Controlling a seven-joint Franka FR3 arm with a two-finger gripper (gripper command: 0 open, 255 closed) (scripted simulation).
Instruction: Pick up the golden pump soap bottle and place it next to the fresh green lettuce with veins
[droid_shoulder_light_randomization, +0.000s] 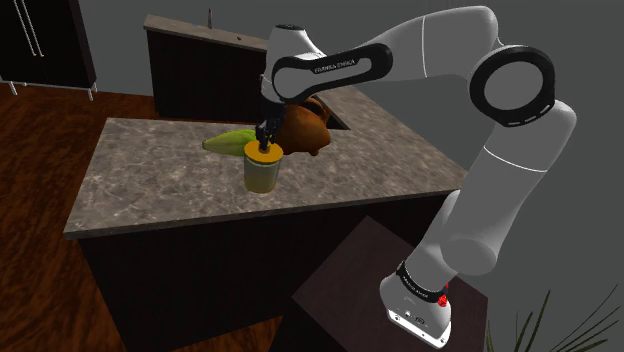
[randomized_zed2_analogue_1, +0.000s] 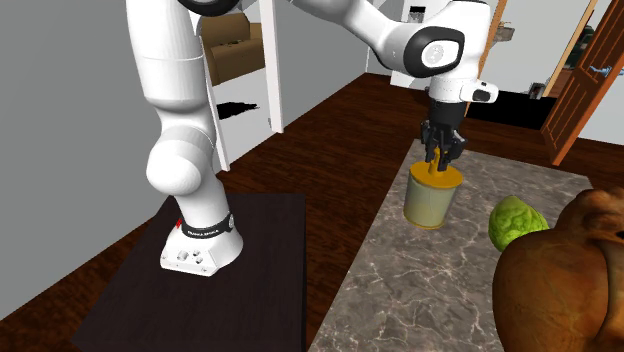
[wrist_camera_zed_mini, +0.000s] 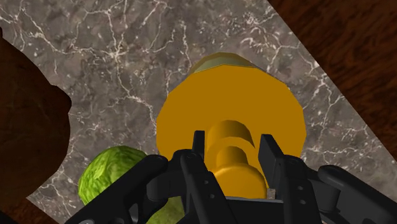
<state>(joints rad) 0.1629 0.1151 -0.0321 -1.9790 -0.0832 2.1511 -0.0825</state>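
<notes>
**Gripper (wrist_camera_zed_mini: 232, 143) clamped on soap bottle (droid_shoulder_light_randomization: 262, 172)**

Near the countertop (droid_shoulder_light_randomization: 150, 185) edge by the stand, the gold-capped pump bottle stands upright. Black fingers pinch its pump head from above. Just beyond it lies the green lettuce (droid_shoulder_light_randomization: 228, 142), close but apart. A big brown rounded object (randomized_zed2_analogue_1: 560, 270) sits farther back.

Soap bottle (droid_shoulder_light_randomization: 262, 170): pale yellow body, golden-orange cap and pump; upright on the marbled surface (droid_shoulder_light_randomization: 150, 170) (near one edge). Lettuce (droid_shoulder_light_randomization: 228, 142): green, veined, rounded head; lies just beside the bottle, not touching.
</notes>
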